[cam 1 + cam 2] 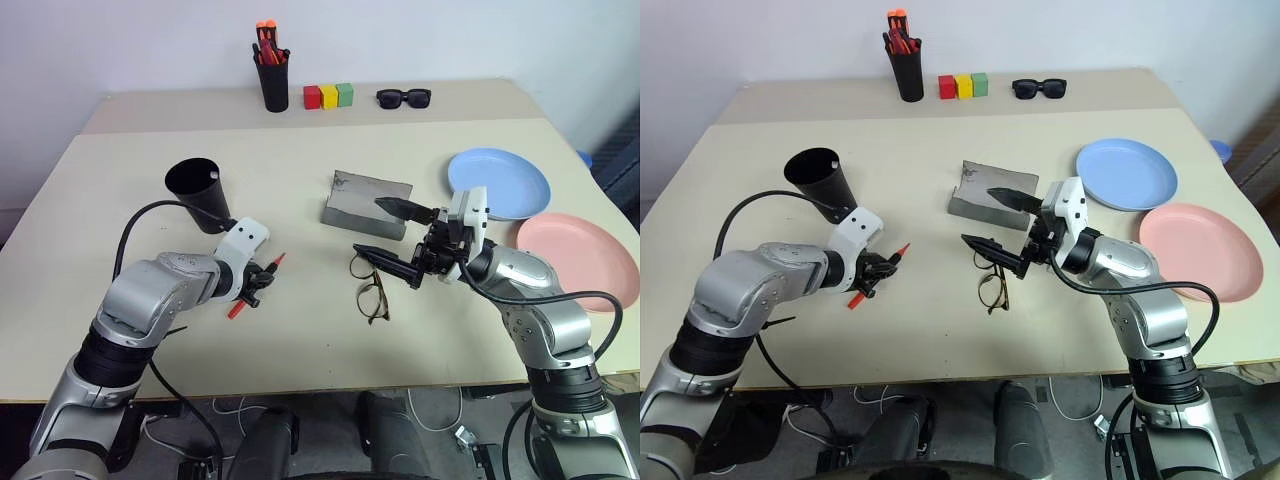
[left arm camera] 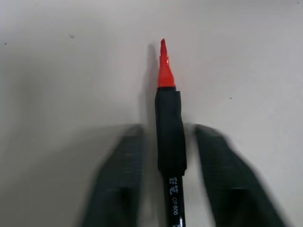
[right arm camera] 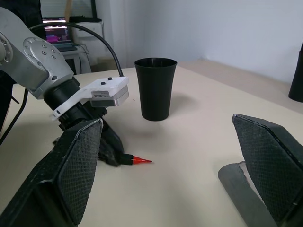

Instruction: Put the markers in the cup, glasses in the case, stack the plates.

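Wide bare desk [image 1: 120,200] strip along left edge, also along near edge. Cup [image 1: 198,193] stands just behind left claw [image 1: 258,285], blocks way toward far edge. Desk middle crowded: case [image 1: 366,203], glasses [image 1: 370,290], right claw [image 1: 388,232] spread wide above them. Plates [image 1: 498,184] fill right edge. Pen holder [image 1: 272,78], blocks [image 1: 328,96], sunglasses [image 1: 404,97] line far edge; open desk in front of them.

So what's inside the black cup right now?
The cup stands upright on the table, and what shows of its inside from above looks dark but for a small pale tip near the right rim; its bottom is hidden. The red marker is outside it, between the left gripper's fingers.
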`<state>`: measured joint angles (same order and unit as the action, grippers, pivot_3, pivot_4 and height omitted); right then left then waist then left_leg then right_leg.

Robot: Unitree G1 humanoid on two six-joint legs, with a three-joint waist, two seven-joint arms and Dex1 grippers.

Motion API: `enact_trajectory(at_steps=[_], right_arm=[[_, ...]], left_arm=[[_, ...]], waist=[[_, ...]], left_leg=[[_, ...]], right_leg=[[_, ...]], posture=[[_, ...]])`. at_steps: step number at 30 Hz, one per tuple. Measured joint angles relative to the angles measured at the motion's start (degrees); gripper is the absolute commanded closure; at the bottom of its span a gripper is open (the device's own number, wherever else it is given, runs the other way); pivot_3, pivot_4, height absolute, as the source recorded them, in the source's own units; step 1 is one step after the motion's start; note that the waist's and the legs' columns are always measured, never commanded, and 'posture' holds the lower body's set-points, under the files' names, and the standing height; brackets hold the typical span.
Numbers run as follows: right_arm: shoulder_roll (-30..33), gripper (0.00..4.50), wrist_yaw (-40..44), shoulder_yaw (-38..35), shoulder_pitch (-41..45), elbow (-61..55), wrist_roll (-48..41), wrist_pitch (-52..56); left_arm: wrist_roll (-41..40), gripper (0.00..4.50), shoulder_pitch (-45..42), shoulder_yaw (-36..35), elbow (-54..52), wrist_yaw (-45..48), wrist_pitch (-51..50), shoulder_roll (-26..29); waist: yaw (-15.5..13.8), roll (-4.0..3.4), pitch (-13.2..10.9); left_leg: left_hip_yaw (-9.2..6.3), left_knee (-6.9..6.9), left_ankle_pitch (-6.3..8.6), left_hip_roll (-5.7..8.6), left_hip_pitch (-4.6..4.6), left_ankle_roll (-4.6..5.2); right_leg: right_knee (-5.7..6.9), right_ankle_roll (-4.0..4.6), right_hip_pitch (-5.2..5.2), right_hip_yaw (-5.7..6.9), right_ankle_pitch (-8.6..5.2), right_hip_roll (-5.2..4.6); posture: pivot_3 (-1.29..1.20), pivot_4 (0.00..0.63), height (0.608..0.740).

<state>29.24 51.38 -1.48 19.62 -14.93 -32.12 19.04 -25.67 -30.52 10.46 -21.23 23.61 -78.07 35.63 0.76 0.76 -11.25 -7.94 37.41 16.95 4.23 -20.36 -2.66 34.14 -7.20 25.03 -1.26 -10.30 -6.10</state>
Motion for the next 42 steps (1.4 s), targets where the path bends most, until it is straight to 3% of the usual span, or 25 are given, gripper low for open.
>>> enact_trajectory(at_steps=[6,14,22,28,42], right_arm=[[-0.1,0.0,-0.3,0.0,0.0,0.0,0.4,-0.7],[-0.1,0.0,-0.2,0.0,0.3,0.9,0.4,-0.8],[-0.6,0.0,-0.9,-1.8,1.4,1.2,-2.0,0.5],[-0.6,0.0,-0.9,-1.8,1.5,1.2,-1.9,0.6],[-0.6,0.0,-0.8,-1.7,1.9,1.3,-1.7,0.6]], left_arm=[[1.3,4.49,-0.1,-0.3,1.6,0.1,4.7,-0.4],[7.8,4.49,-6.4,-10.5,13.3,0.6,50.0,-9.6],[7.5,4.49,-9.5,-22.6,22.7,0.1,74.5,-11.1],[7.9,4.49,-10.8,-29.2,31.5,-0.8,84.0,-8.7],[6.2,4.49,-3.2,-30.5,44.4,2.1,96.6,-13.2]], waist=[[0.0,0.0,0.0],[-0.2,0.02,0.0],[-0.1,0.01,0.0],[-0.1,0.02,0.0],[-0.1,0.04,0.0]], left_leg=[[0.0,0.0,0.0,0.0,0.0,0.0],[0.03,0.01,-0.02,-0.01,-0.03,-0.04],[0.11,0.01,-0.02,-0.03,-0.04,-0.03],[0.12,0.03,-0.02,-0.01,-0.04,-0.02],[0.1,0.05,-0.02,-0.03,-0.03,-0.02]], right_leg=[[0.0,0.0,0.0,0.0,0.0,0.0],[-0.08,0.08,0.01,0.01,0.06,-0.02],[-0.06,0.08,0.08,0.0,0.08,-0.02],[-0.05,0.07,0.06,0.0,0.08,-0.02],[-0.05,0.06,0.05,0.0,0.13,0.01]], posture=[[0.0,0.15,0.74],[0.0,0.15,0.74],[0.0,0.15,0.74],[0.0,0.15,0.74],[0.0,0.15,0.74]])
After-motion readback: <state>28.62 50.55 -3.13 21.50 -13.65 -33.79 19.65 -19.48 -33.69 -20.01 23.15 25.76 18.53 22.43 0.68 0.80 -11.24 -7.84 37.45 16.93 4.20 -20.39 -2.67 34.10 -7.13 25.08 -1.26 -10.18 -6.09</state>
